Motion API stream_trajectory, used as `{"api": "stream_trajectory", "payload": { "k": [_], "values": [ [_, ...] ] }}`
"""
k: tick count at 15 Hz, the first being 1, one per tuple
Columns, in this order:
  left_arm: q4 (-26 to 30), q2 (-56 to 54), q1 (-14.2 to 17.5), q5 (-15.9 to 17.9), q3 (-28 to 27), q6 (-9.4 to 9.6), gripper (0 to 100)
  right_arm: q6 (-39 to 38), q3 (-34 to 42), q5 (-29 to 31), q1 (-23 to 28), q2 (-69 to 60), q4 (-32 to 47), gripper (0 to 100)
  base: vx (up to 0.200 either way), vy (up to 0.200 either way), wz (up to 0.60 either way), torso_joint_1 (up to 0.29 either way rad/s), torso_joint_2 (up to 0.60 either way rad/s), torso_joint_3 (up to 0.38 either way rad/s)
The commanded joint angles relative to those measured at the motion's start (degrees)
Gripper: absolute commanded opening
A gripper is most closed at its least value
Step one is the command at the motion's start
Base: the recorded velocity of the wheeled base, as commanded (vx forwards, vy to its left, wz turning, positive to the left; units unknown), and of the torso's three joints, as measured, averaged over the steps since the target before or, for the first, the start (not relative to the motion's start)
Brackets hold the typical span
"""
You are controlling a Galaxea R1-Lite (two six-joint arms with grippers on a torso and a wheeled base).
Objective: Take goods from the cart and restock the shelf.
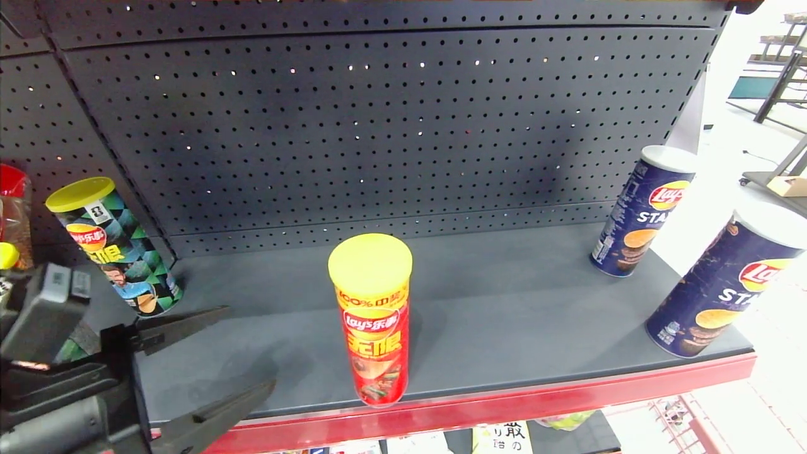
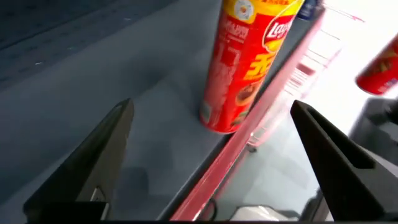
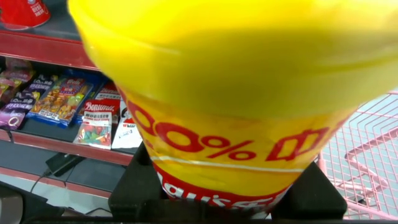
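Red-lipped grey shelf gives us open room between our wide-apart left gripper, lower left, and the red can upright at the front edge, centre frame; our right gripper clamps a second can.

- Blue can, right end of the shelf: one side cut by the edge.
- Red-topped item, far left: mostly cut off, kind unclear.
- Left gripper: body cut off at the corner.
- Red can, left wrist view: top cut off.
- Second red can: mostly out of frame.
- Held can: lid blurred, overrunning the edges, hiding the jaw tips of the right gripper.
- Packets below: too small to identify.
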State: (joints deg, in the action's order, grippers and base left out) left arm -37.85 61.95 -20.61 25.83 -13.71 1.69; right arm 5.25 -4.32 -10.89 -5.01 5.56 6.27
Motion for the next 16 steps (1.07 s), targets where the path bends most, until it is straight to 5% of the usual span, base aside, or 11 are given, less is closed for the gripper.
{"api": "stream_trajectory", "payload": {
  "k": [1,3,4,6,7,10,13,16],
  "values": [
    [2.52,-12.03,1.01,-4.91,3.52,-0.9,100,0.02,0.01,-0.01,0.35,0.24,0.06,0,0.0,0.0,0.0,0.0,0.0,0.0],
    [9.64,-18.89,1.01,-12.65,2.99,-1.17,100,0.28,0.01,-0.01,1.49,0.68,0.06,0,0.0,0.0,0.0,0.0,0.0,0.0],
    [17.81,-25.57,1.01,-19.15,1.76,-1.34,100,0.63,-0.08,-0.01,5.1,0.94,0.15,0,0.0,0.0,0.0,0.0,0.0,0.0],
    [25.81,-31.28,1.01,-21.96,-0.26,-1.43,100,0.72,-3.42,-0.89,7.12,2.26,0.06,0,0.0,0.0,0.0,0.0,0.0,0.0],
    [34.95,-36.46,1.01,-22.4,-2.37,-1.43,100,0.63,-11.59,-3.97,6.24,9.73,0.41,0,0.0,0.0,0.0,0.0,0.0,0.0],
    [44.71,-44.2,1.01,-22.84,-1.93,-1.34,100,1.51,-24.69,-12.67,2.46,27.31,-0.11,0,0.0,0.0,0.0,0.0,0.0,0.0],
    [46.64,-46.13,1.01,-23.63,-1.93,-1.08,100,2.13,-33.57,-12.93,-7.47,41.64,-3.45,0,0.0,0.0,0.0,0.0,0.0,0.0],
    [46.9,-46.57,1.01,-24.69,-1.84,-1.08,100,2.3,-35.76,-11.7,-14.77,60.01,-19.19,0,0.0,0.0,0.0,0.0,0.0,0.0]
  ]
}}
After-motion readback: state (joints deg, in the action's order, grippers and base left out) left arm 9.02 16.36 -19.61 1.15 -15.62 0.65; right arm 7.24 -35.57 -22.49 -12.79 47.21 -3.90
